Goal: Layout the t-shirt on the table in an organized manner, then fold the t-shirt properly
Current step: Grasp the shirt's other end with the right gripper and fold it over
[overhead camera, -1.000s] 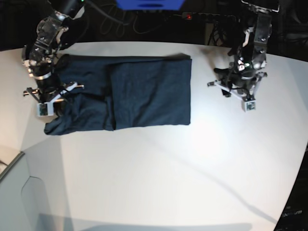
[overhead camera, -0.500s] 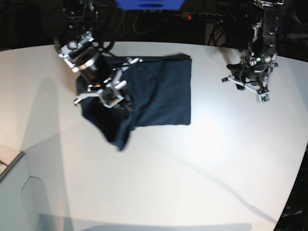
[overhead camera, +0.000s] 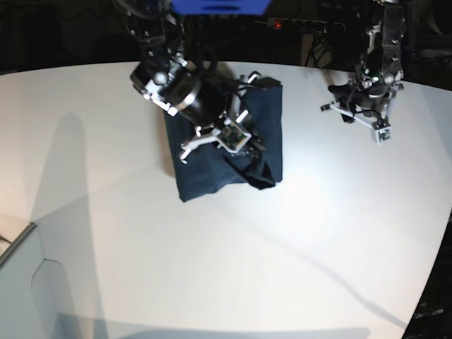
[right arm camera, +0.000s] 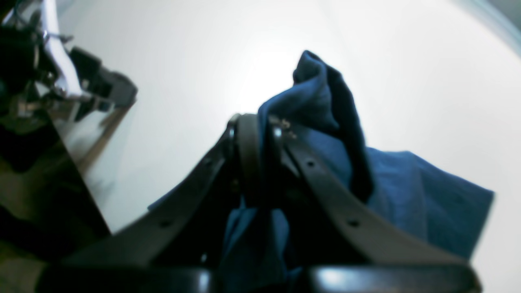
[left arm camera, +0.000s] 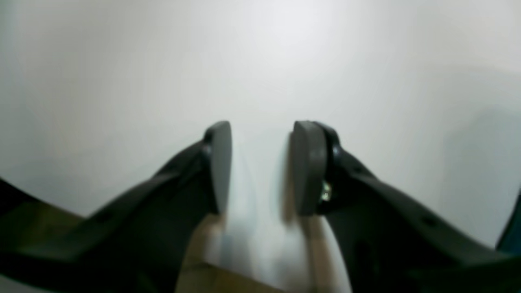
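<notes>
The dark navy t-shirt (overhead camera: 205,176) lies as a folded stack on the white table (overhead camera: 247,268), at the back centre. My right gripper (overhead camera: 247,152) hovers over the stack's right half, shut on a bunched fold of the cloth. In the right wrist view the blue t-shirt (right arm camera: 407,195) is pinched between the fingers (right arm camera: 248,150) and hangs toward the table. My left gripper (overhead camera: 353,106) is off to the right of the shirt, apart from it. In the left wrist view this gripper (left arm camera: 260,167) is open, with only bare table (left arm camera: 285,61) between its pads (left arm camera: 307,167).
A power strip with a red light (overhead camera: 275,25) and cables run along the dark back edge. A blue object (overhead camera: 219,6) sits at the top centre. A grey surface (overhead camera: 14,244) borders the table at the lower left. The table's edge curves away at the right.
My right gripper has swept from the far left to the right, carrying the shirt's left part over the rest; the shirt is now a narrower stack. The left arm has barely shifted.
</notes>
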`<state>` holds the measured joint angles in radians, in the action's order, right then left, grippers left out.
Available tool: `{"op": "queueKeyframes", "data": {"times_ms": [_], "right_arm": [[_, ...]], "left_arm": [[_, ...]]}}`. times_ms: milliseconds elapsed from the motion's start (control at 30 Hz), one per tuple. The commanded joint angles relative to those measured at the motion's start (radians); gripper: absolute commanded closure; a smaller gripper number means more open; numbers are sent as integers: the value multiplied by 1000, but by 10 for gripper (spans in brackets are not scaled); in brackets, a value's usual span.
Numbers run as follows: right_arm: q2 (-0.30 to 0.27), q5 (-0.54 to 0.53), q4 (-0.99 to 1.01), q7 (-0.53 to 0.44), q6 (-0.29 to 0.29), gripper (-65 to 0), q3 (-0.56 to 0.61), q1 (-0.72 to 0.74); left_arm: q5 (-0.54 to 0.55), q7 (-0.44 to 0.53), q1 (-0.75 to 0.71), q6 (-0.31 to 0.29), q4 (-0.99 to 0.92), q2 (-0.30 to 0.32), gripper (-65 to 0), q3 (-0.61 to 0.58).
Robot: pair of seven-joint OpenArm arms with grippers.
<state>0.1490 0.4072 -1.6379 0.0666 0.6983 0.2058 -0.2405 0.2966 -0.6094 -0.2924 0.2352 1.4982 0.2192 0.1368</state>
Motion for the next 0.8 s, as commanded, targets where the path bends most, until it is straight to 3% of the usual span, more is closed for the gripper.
{"op": "queueKeyframes", "data": {"times_ms": [0,333,567,767], "right_arm": [[8,-23,3,-31,0,0,24,28],[8,-26,83,-31,0,0,53,120],[8,-20,242,-29,0,-3,50,168],[8,-26,164,54,0,-265,56,163]], "left_arm": [[-4,13,0,0,18,10,-242,4],[-4,13,-21,0,17,16,-242,4],[-4,13,-21,0,18,12,-242,4],[-4,13,-21,0,18,12,-244,7]]}}
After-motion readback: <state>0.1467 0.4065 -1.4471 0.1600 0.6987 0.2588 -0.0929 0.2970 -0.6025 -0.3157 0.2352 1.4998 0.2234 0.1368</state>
